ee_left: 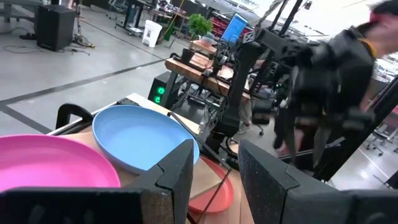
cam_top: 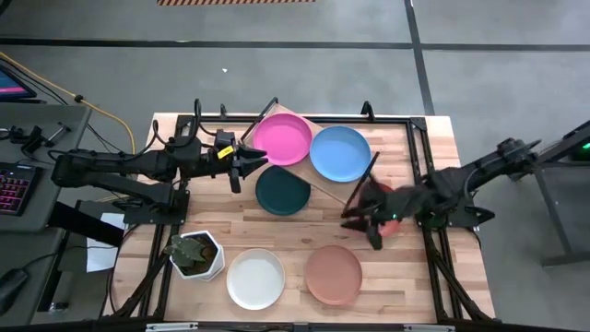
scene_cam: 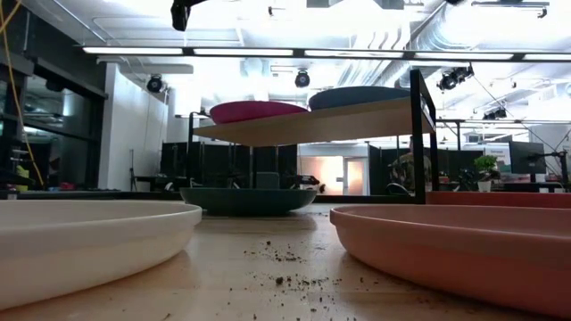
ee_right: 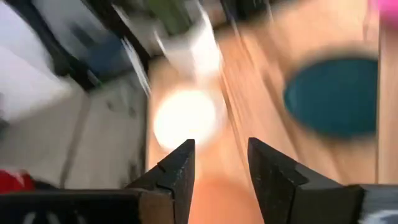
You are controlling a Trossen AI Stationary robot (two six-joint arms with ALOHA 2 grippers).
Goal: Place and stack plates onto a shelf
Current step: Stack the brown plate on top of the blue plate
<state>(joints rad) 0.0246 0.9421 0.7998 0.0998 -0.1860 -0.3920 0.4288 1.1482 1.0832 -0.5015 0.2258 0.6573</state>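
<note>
Shelf (cam_top: 318, 180): magenta plate (cam_top: 282, 139), blue plate (cam_top: 340, 153). Worktop (cam_top: 433, 148): dark green plate (cam_top: 282, 191), white plate (cam_top: 255, 278), dusty pink plate (cam_top: 333, 275). Left hand (cam_top: 241, 166) and right hand (cam_top: 361, 227): both open, empty.

Left arm stretches in from the left, its left gripper (cam_top: 247, 164) held level with fingers parted, while the right arm bends in from the right, right gripper (cam_top: 361, 227) high, fingers apart.
</note>
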